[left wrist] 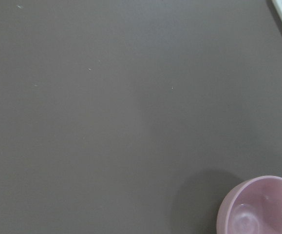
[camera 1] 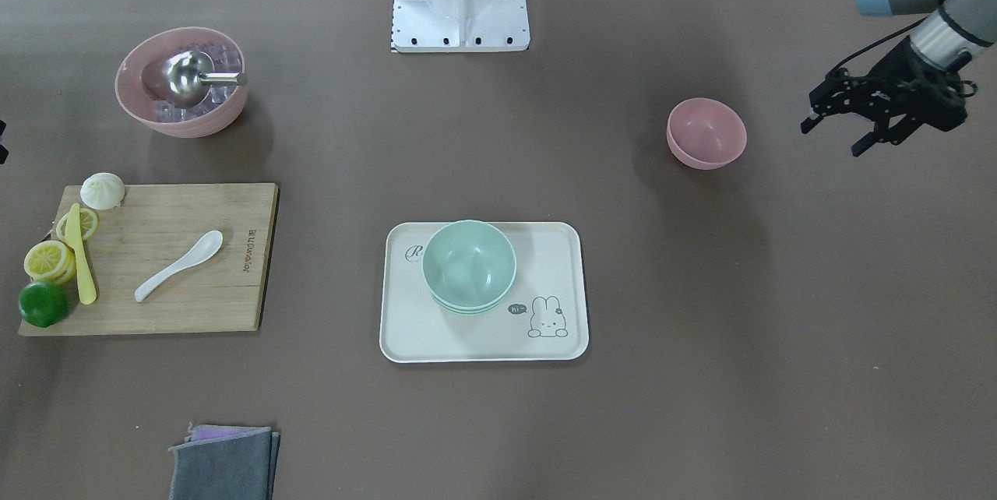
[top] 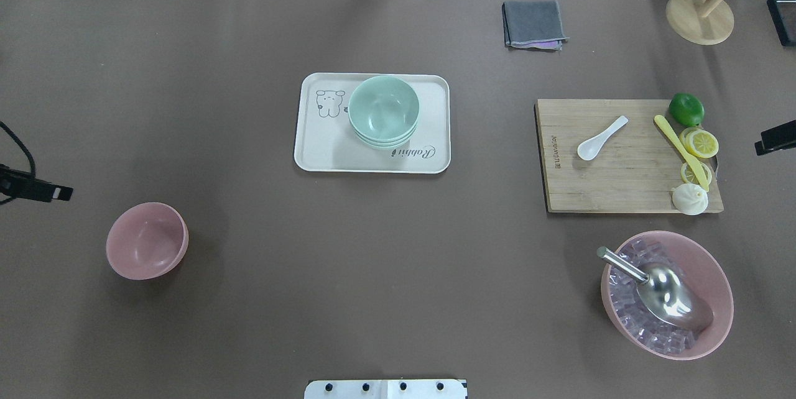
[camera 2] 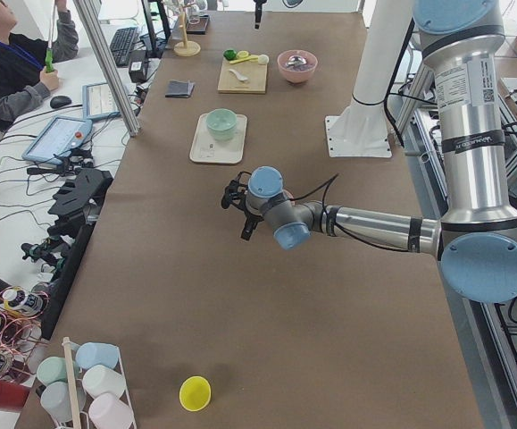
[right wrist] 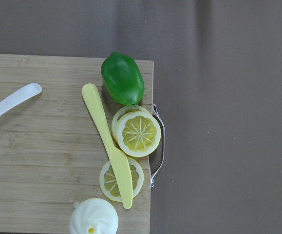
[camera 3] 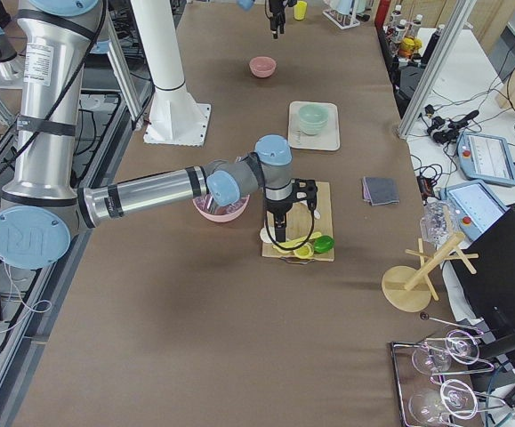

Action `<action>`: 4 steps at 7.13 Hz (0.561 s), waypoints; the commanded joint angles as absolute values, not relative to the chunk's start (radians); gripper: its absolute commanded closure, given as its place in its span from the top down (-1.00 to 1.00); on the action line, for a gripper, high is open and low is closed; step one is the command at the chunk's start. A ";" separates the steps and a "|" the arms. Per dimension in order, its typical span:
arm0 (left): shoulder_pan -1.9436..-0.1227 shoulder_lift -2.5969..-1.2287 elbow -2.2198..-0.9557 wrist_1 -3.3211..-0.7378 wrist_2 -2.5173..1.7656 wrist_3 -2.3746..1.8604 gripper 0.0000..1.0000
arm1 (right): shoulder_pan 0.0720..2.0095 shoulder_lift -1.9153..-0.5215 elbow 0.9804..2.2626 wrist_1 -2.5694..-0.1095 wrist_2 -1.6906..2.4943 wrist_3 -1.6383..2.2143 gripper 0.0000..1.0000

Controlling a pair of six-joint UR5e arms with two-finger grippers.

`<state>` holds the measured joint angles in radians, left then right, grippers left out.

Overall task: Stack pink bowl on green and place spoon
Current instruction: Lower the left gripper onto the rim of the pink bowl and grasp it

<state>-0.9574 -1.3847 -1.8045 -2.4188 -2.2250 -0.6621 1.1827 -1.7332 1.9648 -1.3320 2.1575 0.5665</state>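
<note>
Bright, even overhead light, soft shadows, sharp focus, glare on metal scoop (top: 671, 299).

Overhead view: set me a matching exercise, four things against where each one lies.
Things:
1. spoon
2. green bowls
3. small pink bowl
4. scoop

Places:
A. on the tray
B. in the ice bowl
C. on the bare table
D. on the board

Pairs: 1-D, 2-A, 3-C, 4-B
</note>
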 commanded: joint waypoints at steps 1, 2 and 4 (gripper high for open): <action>-0.765 -1.391 -1.831 -2.421 -2.076 -0.757 0.72 | 1.164 -1.738 1.963 -1.318 2.138 0.583 1.00; -0.741 -1.400 -1.836 -2.421 -2.069 -0.765 0.55 | 1.164 -1.738 1.963 -1.318 2.138 0.583 1.00; -0.735 -1.407 -1.827 -2.419 -2.069 -0.765 0.00 | 1.164 -1.736 1.960 -1.318 2.137 0.583 1.00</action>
<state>-0.7453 -1.4027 -1.8303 -2.4196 -2.0743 -0.7615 1.1648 -1.7371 1.9621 -1.3179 2.1376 0.5828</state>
